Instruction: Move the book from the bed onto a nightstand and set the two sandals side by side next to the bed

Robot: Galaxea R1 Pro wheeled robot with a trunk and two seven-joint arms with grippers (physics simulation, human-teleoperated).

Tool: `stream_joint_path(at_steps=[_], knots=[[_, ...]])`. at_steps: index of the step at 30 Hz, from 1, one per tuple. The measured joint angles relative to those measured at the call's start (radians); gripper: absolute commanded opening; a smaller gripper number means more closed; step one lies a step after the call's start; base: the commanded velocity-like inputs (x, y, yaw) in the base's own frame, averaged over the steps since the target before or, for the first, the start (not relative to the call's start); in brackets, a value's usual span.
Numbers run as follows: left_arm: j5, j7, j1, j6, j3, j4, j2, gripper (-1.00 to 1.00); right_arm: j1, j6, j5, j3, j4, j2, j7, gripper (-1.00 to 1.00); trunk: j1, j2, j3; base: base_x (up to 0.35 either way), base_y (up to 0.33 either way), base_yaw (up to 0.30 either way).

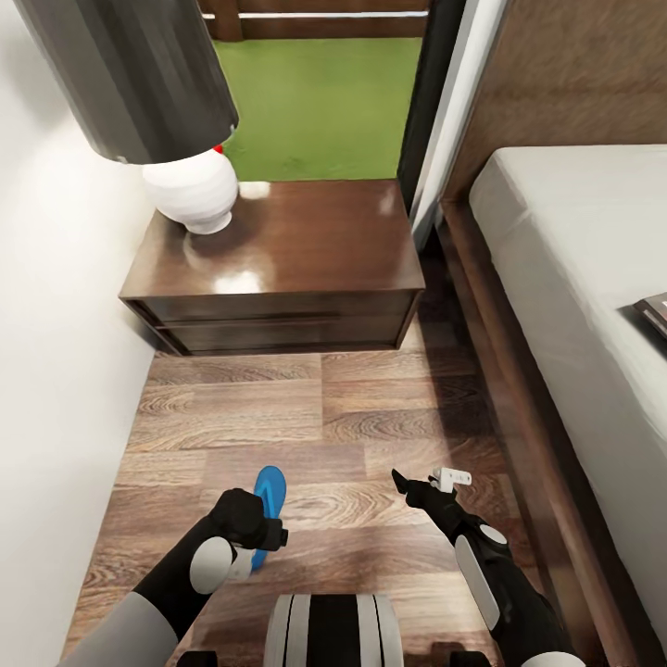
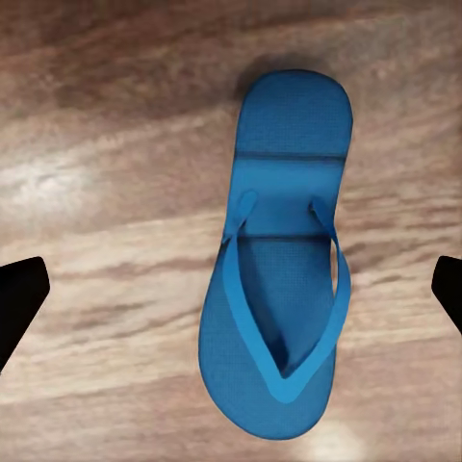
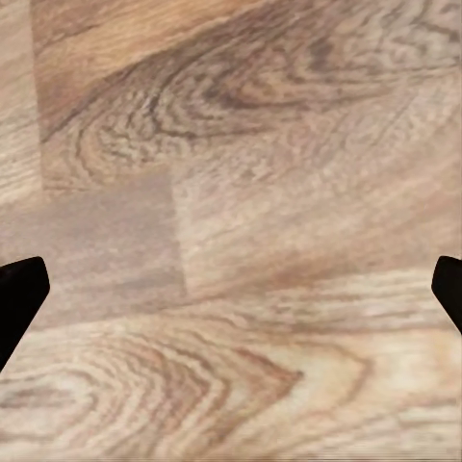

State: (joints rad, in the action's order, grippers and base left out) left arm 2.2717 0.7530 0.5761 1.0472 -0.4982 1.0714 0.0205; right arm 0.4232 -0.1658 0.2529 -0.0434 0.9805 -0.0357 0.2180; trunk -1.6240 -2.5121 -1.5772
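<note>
While fingers point(image 2: 21, 298) stand wide, sandal point(image 2: 279, 260) lies flat between them.

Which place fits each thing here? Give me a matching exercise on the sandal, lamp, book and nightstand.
Things:
1. sandal
2. lamp
3. book
4. nightstand

Places:
A. on the mattress, at the head view's right edge
B. against the white wall, in front of the window
C. on the nightstand top, far left corner
D. flat on the wood floor beneath the open left pincer

Pairs: 1-D, 2-C, 3-A, 4-B
</note>
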Motion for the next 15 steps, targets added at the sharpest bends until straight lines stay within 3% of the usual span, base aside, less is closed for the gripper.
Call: stream_joint_path(at_steps=[15], knots=[[-0.001,-0.002,0.000,-0.026,-0.001,-0.003,0.000,1.00,0.000,0.000,0.000,0.000,0.000,0.000,0.000,1.00,0.000,0.000,-0.004,0.000,0.000,0.000]])
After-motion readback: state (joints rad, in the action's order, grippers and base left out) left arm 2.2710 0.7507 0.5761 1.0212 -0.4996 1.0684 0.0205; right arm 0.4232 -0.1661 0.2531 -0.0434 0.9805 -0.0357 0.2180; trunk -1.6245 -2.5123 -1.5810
